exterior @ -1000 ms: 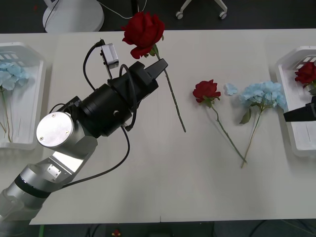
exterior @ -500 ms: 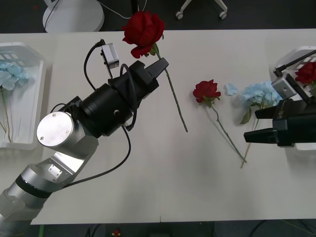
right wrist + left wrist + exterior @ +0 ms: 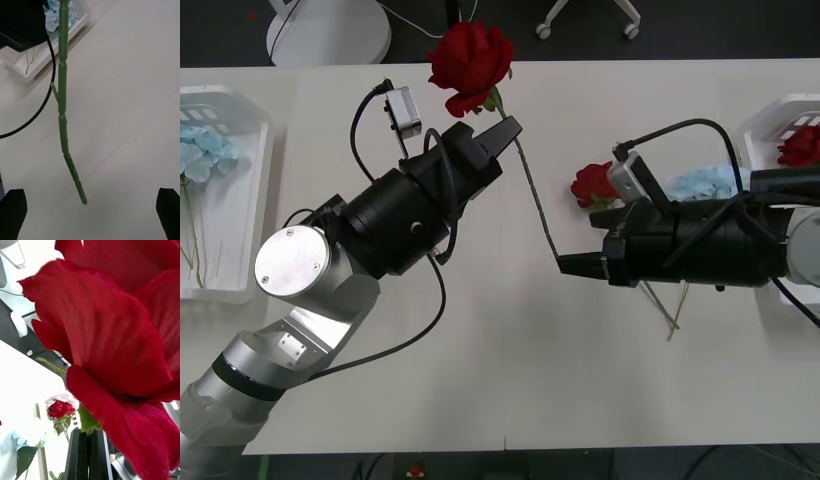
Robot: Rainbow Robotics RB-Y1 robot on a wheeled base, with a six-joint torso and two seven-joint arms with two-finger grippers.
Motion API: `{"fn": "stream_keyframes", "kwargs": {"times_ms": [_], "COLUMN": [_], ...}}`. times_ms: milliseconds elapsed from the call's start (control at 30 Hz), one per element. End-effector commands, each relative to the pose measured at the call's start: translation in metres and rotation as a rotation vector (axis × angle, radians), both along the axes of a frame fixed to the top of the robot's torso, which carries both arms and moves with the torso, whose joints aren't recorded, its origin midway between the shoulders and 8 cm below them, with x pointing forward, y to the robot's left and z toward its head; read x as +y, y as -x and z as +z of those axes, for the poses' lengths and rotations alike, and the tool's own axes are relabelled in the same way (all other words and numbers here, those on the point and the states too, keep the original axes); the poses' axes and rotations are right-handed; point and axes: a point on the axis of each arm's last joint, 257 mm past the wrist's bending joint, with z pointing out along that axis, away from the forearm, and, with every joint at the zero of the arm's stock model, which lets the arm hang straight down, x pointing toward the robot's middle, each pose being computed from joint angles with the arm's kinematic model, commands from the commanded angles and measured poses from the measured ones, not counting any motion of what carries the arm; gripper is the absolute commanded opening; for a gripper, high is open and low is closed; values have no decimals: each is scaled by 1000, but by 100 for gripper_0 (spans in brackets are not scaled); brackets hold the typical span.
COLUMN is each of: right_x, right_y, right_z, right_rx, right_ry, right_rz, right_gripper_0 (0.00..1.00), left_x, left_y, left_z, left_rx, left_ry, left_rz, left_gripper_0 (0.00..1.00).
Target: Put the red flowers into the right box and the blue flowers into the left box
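One red rose hangs above the table at 11 o'clock, my left gripper clenched just under its head. My right gripper, jaws spread, meets the stem tip. Light, stiff-stemmed; I'd grasp the lower stem.

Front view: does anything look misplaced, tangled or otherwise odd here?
A red rose hangs in the air, gripped by the left pincer, with the open right pincer at its stem tip: a handover. Another rose and a blue flower lie unsorted on the table.
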Motion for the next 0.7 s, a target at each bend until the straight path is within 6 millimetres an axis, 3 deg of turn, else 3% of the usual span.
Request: {"fn": "stream_keyframes", "kwargs": {"times_ms": [33,233,300,467,533,567,700], "right_x": [29,48,53,59,59,59,62], "right_y": [-5,3,3,4,5,5,7], "right_z": [13,13,15,13,12,12,11], "right_rx": [-67,-60,-64,-67,-64,-64,-62], "right_ry": [-5,-31,-35,-34,-36,-36,-36], "right_rz": [40,69,77,80,80,80,86], "right_gripper_0": [100,100,87,20,5,0,0], "left_x": [-11,-11,-11,-11,-10,-10,-10], "left_y": [8,8,8,7,7,7,7], "left_z": [42,42,42,42,42,42,42], "left_rx": [-20,-17,-17,-16,-17,-16,-14], "left_ry": [87,90,90,92,92,92,94], "left_rz": [-45,-46,-46,-46,-46,-44,-45], "left_gripper_0": [0,0,0,0,0,0,0]}}
